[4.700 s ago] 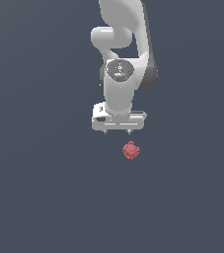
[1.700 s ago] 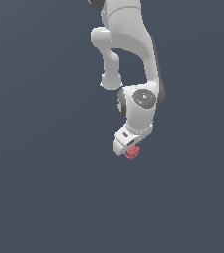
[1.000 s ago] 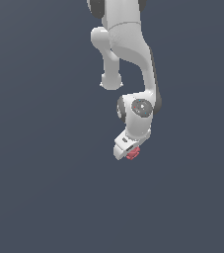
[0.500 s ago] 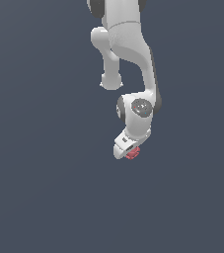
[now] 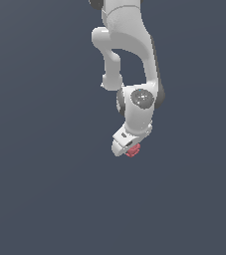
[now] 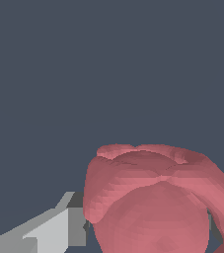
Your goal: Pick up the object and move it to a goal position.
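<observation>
1. white gripper [image 5: 130, 148], tilted, clamped on the red lumpy object [image 5: 133, 150].
2. object [image 6: 153, 202] pressed against a grey fingertip [image 6: 59, 228], at the lower right of the wrist view.
3. plain dark grey floor [image 5: 45, 189] behind.

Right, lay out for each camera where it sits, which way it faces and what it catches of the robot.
Exterior view: off the arm, facing the white arm as it reaches down to the red object on the dark grey ground; its exact position cannot be told. The tool shows.
Wrist view: on the wrist, looking along the tool at the red object close up; one grey finger shows beside it.
Shared: the red object and the tool.
</observation>
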`<state>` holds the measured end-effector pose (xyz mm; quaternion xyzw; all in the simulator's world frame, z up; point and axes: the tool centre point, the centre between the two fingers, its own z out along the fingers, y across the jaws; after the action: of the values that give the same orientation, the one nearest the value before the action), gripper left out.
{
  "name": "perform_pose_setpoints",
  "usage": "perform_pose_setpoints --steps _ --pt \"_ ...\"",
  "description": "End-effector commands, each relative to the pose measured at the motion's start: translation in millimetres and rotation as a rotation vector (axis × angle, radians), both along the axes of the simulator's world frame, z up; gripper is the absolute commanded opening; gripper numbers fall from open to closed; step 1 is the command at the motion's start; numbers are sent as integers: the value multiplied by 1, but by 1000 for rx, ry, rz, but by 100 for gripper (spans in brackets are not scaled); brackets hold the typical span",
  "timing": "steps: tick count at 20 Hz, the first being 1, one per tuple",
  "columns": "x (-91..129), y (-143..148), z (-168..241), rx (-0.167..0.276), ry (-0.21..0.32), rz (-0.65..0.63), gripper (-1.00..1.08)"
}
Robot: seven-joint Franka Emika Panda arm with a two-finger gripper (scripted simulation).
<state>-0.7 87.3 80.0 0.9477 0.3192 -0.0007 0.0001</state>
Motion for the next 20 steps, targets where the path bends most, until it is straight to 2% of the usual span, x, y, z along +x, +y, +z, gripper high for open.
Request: perform_pose_setpoints --steps 1,20 --pt "0 -5 20 0 -1 0 -100" --pt "3 -55 235 2 -1 2 -100"
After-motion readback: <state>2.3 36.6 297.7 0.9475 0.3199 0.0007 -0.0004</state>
